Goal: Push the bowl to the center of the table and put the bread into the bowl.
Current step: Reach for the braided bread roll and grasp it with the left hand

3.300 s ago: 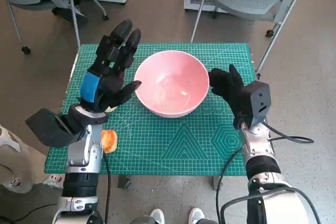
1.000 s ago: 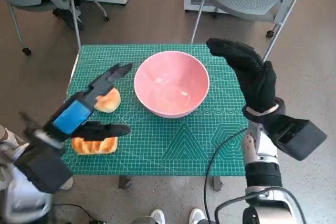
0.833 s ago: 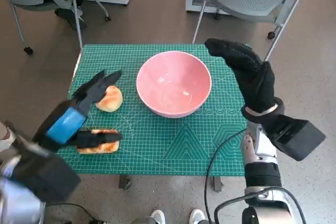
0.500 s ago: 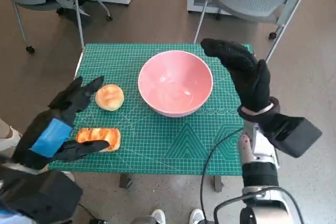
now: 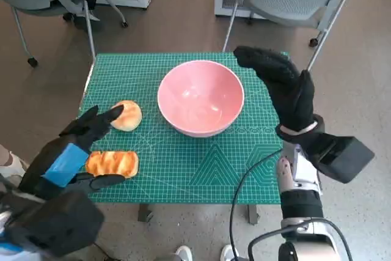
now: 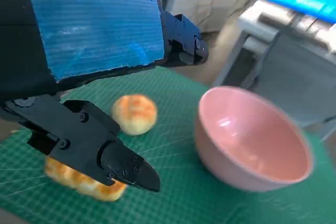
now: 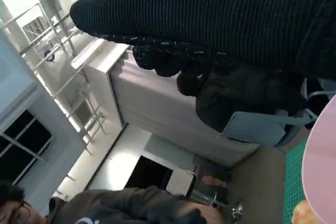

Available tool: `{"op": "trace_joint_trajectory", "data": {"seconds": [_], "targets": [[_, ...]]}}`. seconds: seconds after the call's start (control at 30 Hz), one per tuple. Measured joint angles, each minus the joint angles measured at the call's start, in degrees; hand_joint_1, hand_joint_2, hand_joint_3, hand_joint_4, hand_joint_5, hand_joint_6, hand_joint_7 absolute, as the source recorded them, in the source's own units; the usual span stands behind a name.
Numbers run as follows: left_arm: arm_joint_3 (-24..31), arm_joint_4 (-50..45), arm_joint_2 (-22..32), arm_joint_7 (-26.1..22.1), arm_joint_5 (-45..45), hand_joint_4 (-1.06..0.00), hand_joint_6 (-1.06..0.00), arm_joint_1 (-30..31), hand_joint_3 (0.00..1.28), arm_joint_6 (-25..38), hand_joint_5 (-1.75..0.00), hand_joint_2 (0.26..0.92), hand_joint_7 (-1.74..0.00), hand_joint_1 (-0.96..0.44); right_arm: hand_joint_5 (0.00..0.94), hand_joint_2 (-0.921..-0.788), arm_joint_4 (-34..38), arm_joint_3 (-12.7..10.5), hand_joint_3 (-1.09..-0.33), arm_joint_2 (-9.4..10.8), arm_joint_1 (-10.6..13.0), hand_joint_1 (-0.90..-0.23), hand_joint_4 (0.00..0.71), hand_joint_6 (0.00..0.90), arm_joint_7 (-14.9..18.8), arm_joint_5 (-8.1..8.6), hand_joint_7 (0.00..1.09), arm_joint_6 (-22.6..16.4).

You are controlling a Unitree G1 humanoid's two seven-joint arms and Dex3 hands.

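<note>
I am looking down at the pink bowl (image 5: 201, 97), which is sitting near the middle of the green mat (image 5: 201, 169) on the worktop. I am holding the left hand (image 5: 72, 151) over the mat's near left corner, its fingers (image 5: 98, 120) spread and gripping nothing. The round bun (image 5: 126, 115) is lying just left of the bowl, apart from it, with a fingertip over its near edge. The long flat bread (image 5: 112, 164) is lying nearer me, beside the thumb. I am keeping the right hand (image 5: 282, 90) raised to the right of the bowl, fingers loosely apart and empty.
</note>
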Motion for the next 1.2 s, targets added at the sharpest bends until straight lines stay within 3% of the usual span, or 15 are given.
{"op": "trace_joint_trajectory", "data": {"seconds": [0.3, 1.2], "targets": [[-8.06, 3.51, 2.8, -3.49, 6.52, -0.17, -0.41, -2.81, 0.0, 4.99, 0.0, 0.705, -0.02, -0.11, 0.006, -0.921, 0.01, 0.05, -0.886, 0.23, 0.0, -0.679, 0.096, 0.094, 0.16, 0.14, 0.13, 0.46], [-16.16, 17.8, 2.52, -4.31, 10.43, -0.16, -0.4, -7.6, 0.0, 4.85, 0.0, 0.714, 0.0, -0.16, 0.003, -0.921, 0.47, 0.01, -0.89, 0.63, 0.0, -0.669, 0.096, 0.078, 0.78, 0.19, 0.16, 0.53]]}}
